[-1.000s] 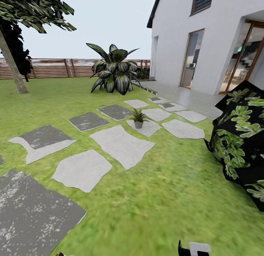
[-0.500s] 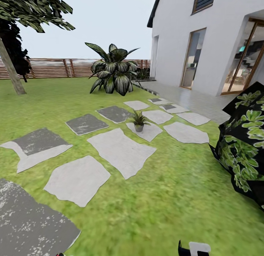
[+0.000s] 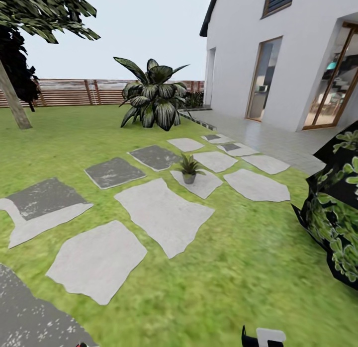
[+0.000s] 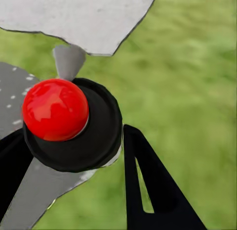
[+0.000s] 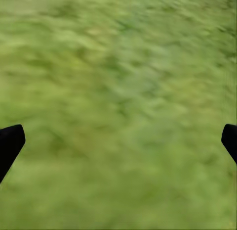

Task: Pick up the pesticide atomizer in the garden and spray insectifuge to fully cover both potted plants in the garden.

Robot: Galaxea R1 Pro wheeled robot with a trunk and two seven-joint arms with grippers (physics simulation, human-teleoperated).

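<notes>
One potted plant [image 3: 189, 169], a small green rosette in a grey pot, stands on a pale stepping stone [image 3: 199, 184] in the middle of the garden lawn. The pesticide atomizer [image 4: 55, 109], dark with a round red top, sits between the black fingers of my left gripper [image 4: 74, 141], which is shut on it. A speck of its red tip [image 3: 79, 345] peeks in at the head view's bottom edge. My right gripper [image 5: 118, 141] hangs open over grass, its white-tipped end [image 3: 263, 337] at the bottom of the head view.
Grey stepping stones [image 3: 164, 215] cross the lawn towards the plant. A large broad-leaved shrub [image 3: 154, 96] stands behind it before a brown slatted fence [image 3: 74, 91]. A dark leafy bush [image 3: 333, 213] crowds the right side. A tree trunk [image 3: 12, 101] rises far left, and the white house [image 3: 278, 53] stands at right.
The whole view has shifted: the camera has moved forward, so the stones and potted plant look nearer and the right bush has slid towards the edge. Both grippers keep their places.
</notes>
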